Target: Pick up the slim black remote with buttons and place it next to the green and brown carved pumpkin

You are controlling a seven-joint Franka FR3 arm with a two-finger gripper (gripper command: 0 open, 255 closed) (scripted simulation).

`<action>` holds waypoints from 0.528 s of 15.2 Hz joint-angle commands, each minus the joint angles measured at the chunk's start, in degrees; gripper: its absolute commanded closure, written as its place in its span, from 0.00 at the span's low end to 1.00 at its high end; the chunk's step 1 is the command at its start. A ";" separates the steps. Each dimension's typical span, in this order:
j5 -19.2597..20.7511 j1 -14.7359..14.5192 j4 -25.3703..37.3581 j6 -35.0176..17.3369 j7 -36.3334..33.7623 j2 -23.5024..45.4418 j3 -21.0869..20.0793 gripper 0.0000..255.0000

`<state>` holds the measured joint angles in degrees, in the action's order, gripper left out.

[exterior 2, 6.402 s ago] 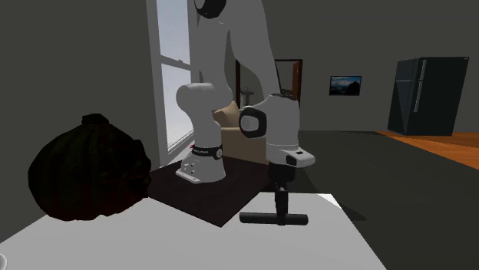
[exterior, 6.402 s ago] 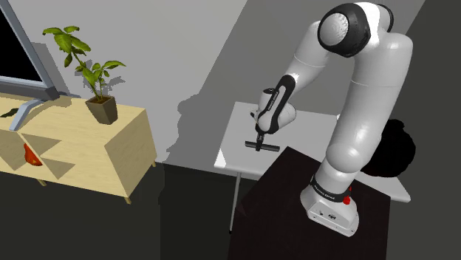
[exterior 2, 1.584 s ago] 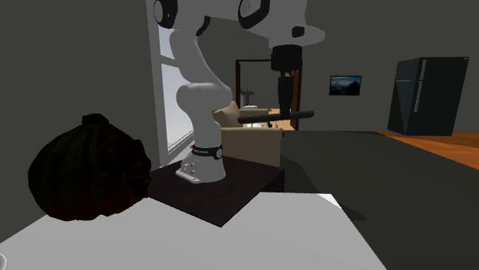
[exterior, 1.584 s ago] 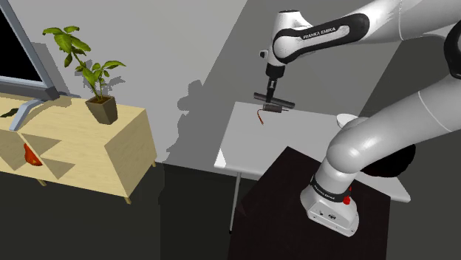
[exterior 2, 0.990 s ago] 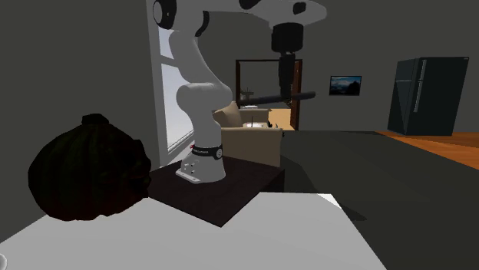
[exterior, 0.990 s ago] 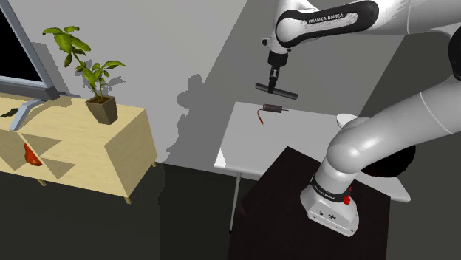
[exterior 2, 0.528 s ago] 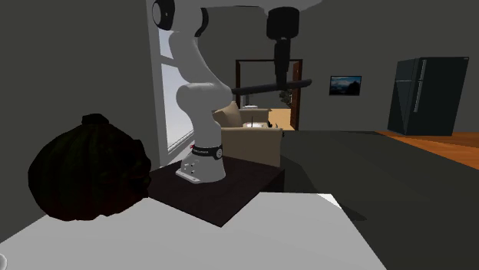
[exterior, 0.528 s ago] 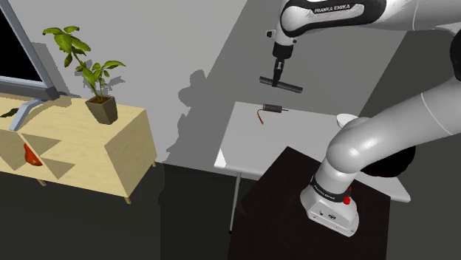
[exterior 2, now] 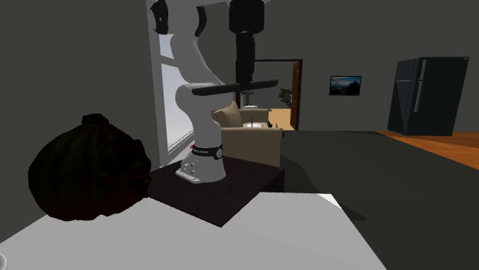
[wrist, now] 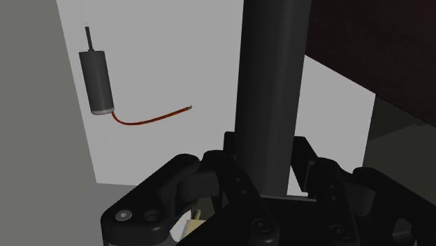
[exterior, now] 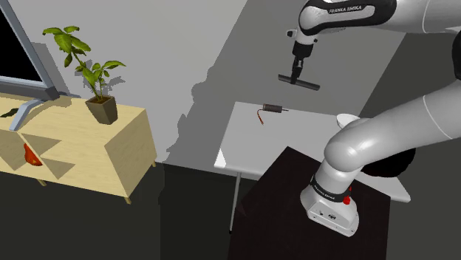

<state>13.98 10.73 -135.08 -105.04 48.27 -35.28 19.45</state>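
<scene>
Above the white table (exterior: 251, 144), the claw (exterior: 298, 75) clamping the remote (exterior: 299, 82) has swung toward the pumpkin (exterior 2: 84, 169).

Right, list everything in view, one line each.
table: one, white, beside the stand
remote: one, black, held in the air
pumpkin: one, dark, on the table
small cylinder: one, grey with red wire, on the table
potted plant: one, green, on the wooden sideboard
fridge: one, black, far background
stand: one, dark, under the arm
arm: one, white
end effector: one, black, shut on the remote
</scene>
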 commanded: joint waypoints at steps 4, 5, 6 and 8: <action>2.44 2.19 2.24 -0.32 7.37 1.27 6.14 1.00; 2.82 2.54 2.85 -0.42 8.83 1.70 7.39 1.00; 3.17 2.84 3.52 -0.53 10.29 2.20 8.66 1.00; 3.70 3.35 5.04 -0.79 13.27 3.39 11.24 1.00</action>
<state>17.36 13.79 -130.80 -105.85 59.97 -32.35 29.46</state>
